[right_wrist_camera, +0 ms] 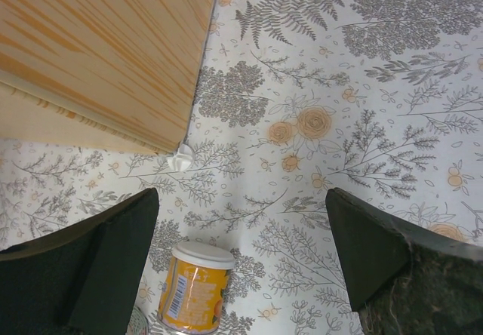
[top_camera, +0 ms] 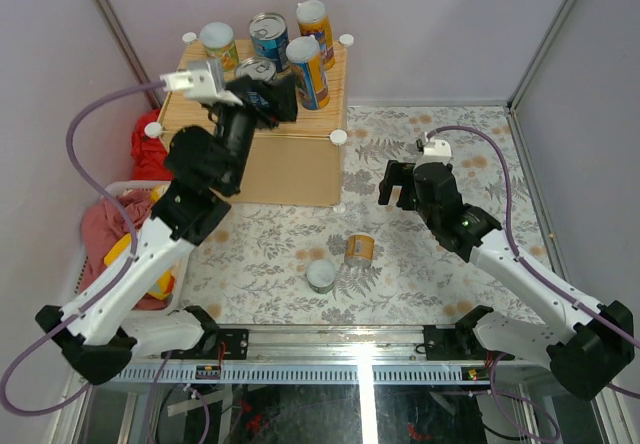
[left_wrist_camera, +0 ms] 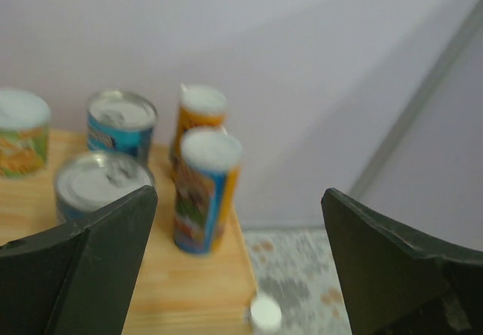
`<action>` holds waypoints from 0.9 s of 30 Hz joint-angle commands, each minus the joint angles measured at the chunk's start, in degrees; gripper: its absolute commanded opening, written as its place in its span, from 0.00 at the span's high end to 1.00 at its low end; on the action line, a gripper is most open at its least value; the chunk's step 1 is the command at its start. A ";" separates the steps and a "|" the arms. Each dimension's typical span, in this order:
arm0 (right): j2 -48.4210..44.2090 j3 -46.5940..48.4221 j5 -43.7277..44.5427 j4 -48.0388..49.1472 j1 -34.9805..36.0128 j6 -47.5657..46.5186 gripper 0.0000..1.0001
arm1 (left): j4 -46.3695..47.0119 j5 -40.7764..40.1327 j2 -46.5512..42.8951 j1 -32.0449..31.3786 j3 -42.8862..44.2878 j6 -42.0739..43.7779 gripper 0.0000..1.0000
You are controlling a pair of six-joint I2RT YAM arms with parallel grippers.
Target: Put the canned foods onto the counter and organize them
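The light-wood counter (top_camera: 290,159) stands at the back left. On it are a short green-yellow can (top_camera: 218,44), a blue can (top_camera: 268,34), two tall orange-and-blue cans (top_camera: 308,71) (top_camera: 315,22) and a second blue can (top_camera: 256,67) partly hidden by my left gripper (top_camera: 280,96). That gripper is open and empty, hovering over the counter top. In the left wrist view the nearer tall can (left_wrist_camera: 205,189) and the near blue can (left_wrist_camera: 96,182) show ahead. An orange can (top_camera: 359,250) lies on its side and a green can (top_camera: 321,275) stands on the floral mat. My right gripper (top_camera: 397,186) is open and empty above the mat; the orange can (right_wrist_camera: 195,286) lies below it.
A white basket (top_camera: 100,189) with red clothes sits left of the counter. White knobs (top_camera: 338,137) mark the counter's corners. Walls close in at the back and on both sides. The floral mat (top_camera: 450,144) covers the floor right of the counter.
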 commanded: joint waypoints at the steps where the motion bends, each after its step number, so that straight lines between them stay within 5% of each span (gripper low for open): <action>1: -1.76 2.70 3.35 -0.60 -1.22 -0.30 0.01 | -3.62 -1.84 -7.81 -7.74 -12.39 1.12 0.10; 7: -0.66 3.11 2.07 -1.91 -4.86 2.59 0.01 | -11.03 -1.90 -17.54 -18.39 -29.07 -5.03 0.10; 16: 0.55 3.77 0.62 -3.13 -6.95 5.66 0.01 | -21.43 -3.58 -19.76 -28.74 -41.54 -15.46 0.10; 27: -0.42 4.47 -0.35 -4.95 -6.93 6.46 0.00 | -14.02 0.57 -17.49 -32.78 -55.58 -22.24 0.09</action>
